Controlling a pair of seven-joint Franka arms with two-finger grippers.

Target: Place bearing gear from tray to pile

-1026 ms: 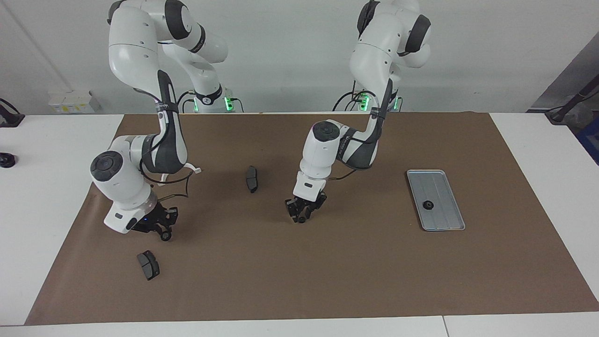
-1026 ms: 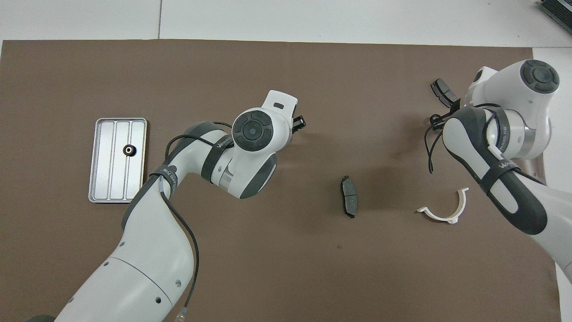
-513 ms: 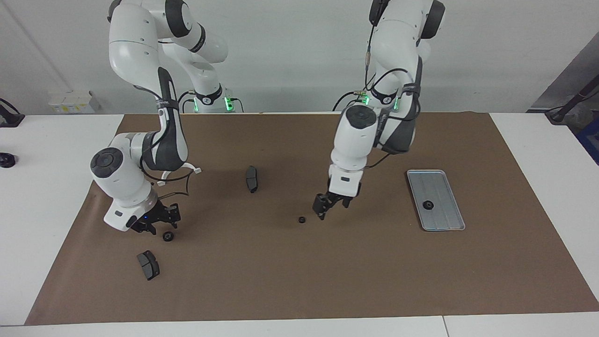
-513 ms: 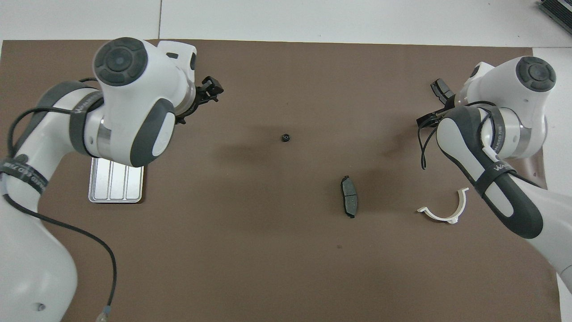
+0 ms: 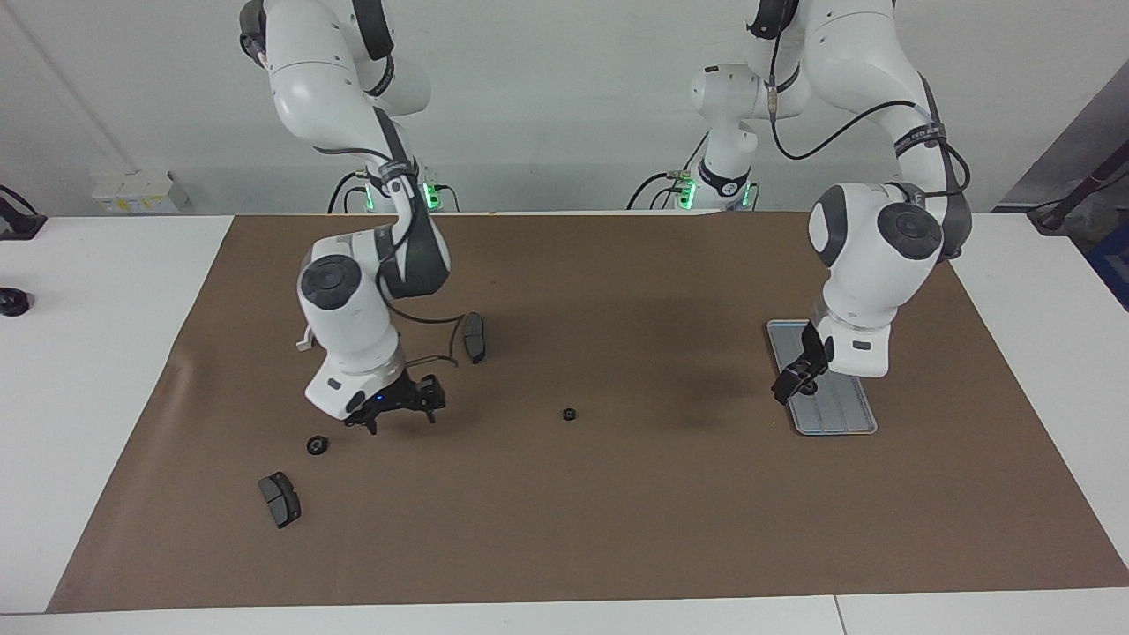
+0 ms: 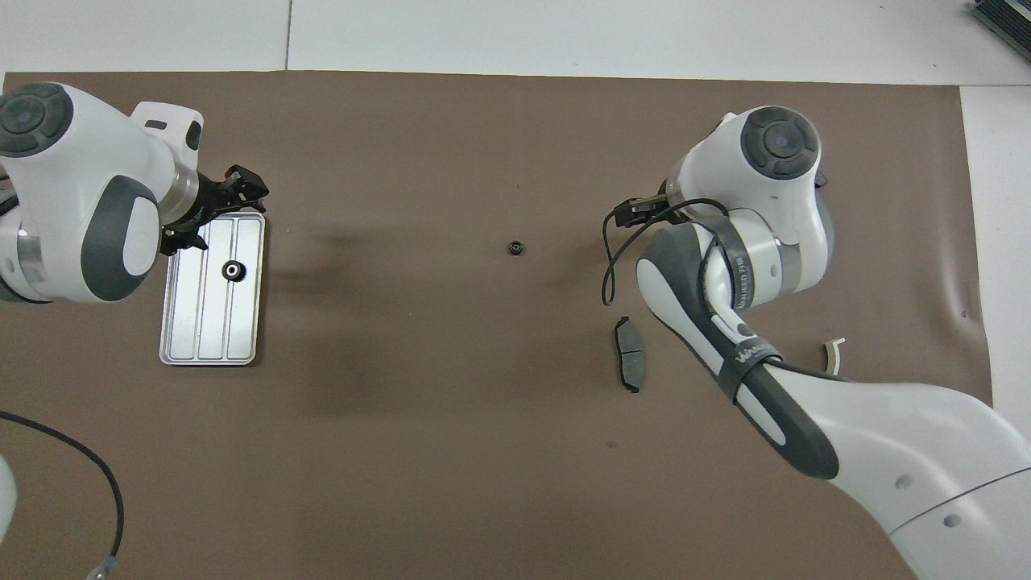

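Note:
The silver ribbed tray (image 6: 187, 338) (image 5: 838, 414) lies toward the left arm's end of the table. One small black bearing gear (image 6: 233, 271) rests in it. My left gripper (image 6: 248, 185) (image 5: 788, 388) hangs open over the tray; in the facing view it hides that gear. A second gear (image 5: 570, 414) (image 6: 515, 247) lies on the brown mat near its middle. A third gear (image 5: 317, 445) lies toward the right arm's end. My right gripper (image 5: 399, 418) is open and empty, low over the mat beside that third gear.
Two dark brake pads lie on the mat: one (image 5: 474, 337) (image 6: 628, 354) nearer to the robots than the middle gear, the other (image 5: 280, 499) near the third gear. A white curved clip (image 6: 833, 353) peeks out from under the right arm.
Both grippers opened and each left a gear on the mat. The left arm swung from the mat's middle to over the tray. The right gripper moved toward the middle.

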